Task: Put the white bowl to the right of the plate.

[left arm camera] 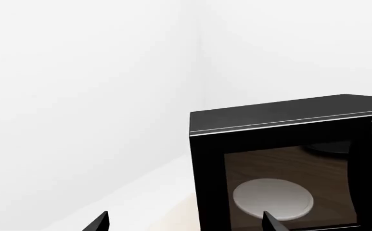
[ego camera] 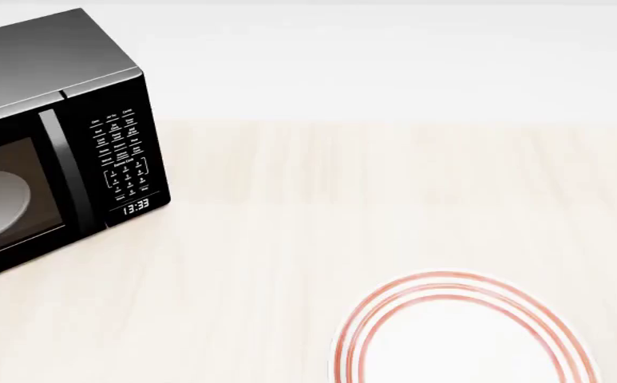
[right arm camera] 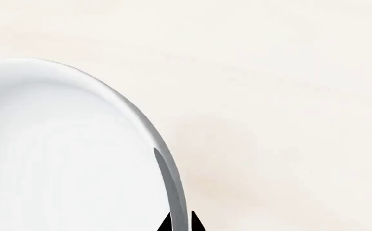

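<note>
The plate (ego camera: 463,339), flat and white with thin red rings, lies at the near right of the pale wooden table in the head view, cut off by the frame's lower edge. The white bowl (right arm camera: 64,159) fills much of the right wrist view, seen close up. My right gripper (right arm camera: 181,224) is shut on the bowl's rim, one finger inside the wall and one outside. My left gripper (left arm camera: 184,222) is open and empty, its dark fingertips wide apart, facing the microwave. Neither gripper nor the bowl shows in the head view.
A black microwave (ego camera: 53,144) stands at the table's far left, its clock reading 13:33; it also shows in the left wrist view (left arm camera: 282,159) with a pale round dish (left arm camera: 272,198) inside behind the glass door. A white wall runs behind the table (ego camera: 393,183).
</note>
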Tool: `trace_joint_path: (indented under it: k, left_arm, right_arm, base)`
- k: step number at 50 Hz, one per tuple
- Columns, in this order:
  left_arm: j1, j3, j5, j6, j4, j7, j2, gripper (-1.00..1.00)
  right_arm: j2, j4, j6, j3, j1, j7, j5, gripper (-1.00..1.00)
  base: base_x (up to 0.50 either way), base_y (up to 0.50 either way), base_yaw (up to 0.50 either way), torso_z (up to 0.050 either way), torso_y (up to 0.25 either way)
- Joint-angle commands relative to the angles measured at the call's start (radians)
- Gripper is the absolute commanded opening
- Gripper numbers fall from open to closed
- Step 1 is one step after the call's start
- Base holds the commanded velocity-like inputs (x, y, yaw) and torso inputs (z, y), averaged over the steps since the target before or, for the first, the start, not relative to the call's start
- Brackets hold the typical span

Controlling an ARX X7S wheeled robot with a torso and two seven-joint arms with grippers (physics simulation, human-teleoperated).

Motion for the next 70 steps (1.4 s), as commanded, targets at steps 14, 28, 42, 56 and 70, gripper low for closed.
trace_joint_path:
  k: [14, 28, 42, 56, 70]
  left_arm:
    - [0.004, 0.008, 0.003, -0.001, 0.005, -0.009, -0.005, 1.00]
    - [0.005, 0.010, 0.003, 0.000, 0.004, -0.015, -0.008, 1.00]
    - [0.006, 0.011, 0.001, 0.001, 0.004, -0.019, -0.010, 1.00]
    - [0.007, 0.013, -0.002, -0.001, 0.007, -0.021, -0.013, 1.00]
    - [0.009, 0.016, -0.002, 0.002, 0.008, -0.025, -0.016, 1.00]
  right_arm:
    - [-0.073, 0.162, 0.045, -0.002, -0.055, -0.122, -0.009, -1.00]
    - [-0.099, 0.180, 0.036, -0.003, -0.085, -0.137, -0.002, -1.00]
    - [-0.209, 0.402, 0.139, -0.032, -0.072, -0.204, -0.029, -1.00]
    - [-0.243, 0.469, 0.171, -0.043, -0.061, -0.224, -0.046, -1.00]
    - [-0.230, 0.430, 0.147, -0.034, -0.070, -0.213, -0.046, -1.00]
  base:
    - [0.00, 0.00, 0.00, 0.000, 0.001]
    - [0.00, 0.00, 0.00, 0.000, 0.001]
    - [0.00, 0.00, 0.00, 0.000, 0.000]
    - [0.00, 0.00, 0.00, 0.001, 0.001]
    - [0.00, 0.00, 0.00, 0.000, 0.001]
